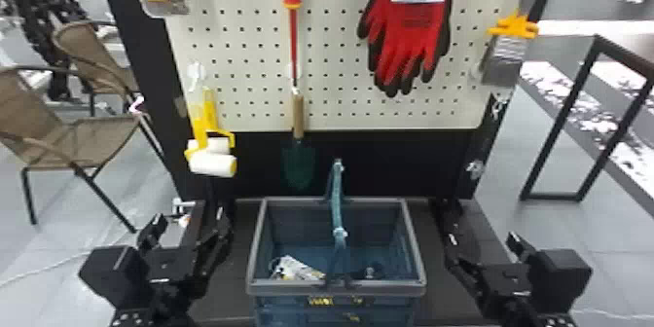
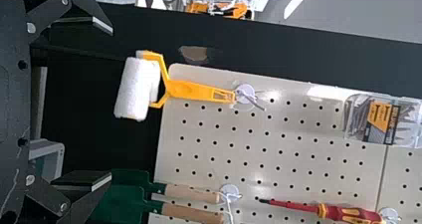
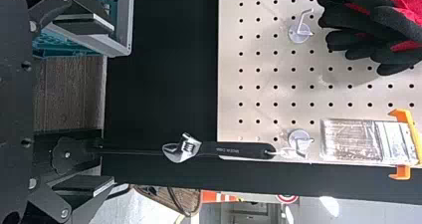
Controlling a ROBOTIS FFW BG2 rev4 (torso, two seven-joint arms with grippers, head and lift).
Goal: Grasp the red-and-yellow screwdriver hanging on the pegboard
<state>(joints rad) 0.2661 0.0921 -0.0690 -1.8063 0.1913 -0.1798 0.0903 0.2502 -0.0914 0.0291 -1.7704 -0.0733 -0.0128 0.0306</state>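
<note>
The red-and-yellow screwdriver hangs upright at the top middle of the cream pegboard, its thin shaft pointing down. The left wrist view catches the screwdriver at the picture's bottom edge, far from the fingers. My left gripper sits low at the left of the basket, open and holding nothing; the left wrist view has the left gripper facing the board with its fingers wide apart. My right gripper rests low on the basket's right side, also open; the right gripper is empty in its wrist view.
A grey-blue basket with an upright handle stands between the arms below the board. On the pegboard also hang a yellow paint roller, a green trowel, red-and-black gloves, a paintbrush and a wrench. Chairs stand left, a black table right.
</note>
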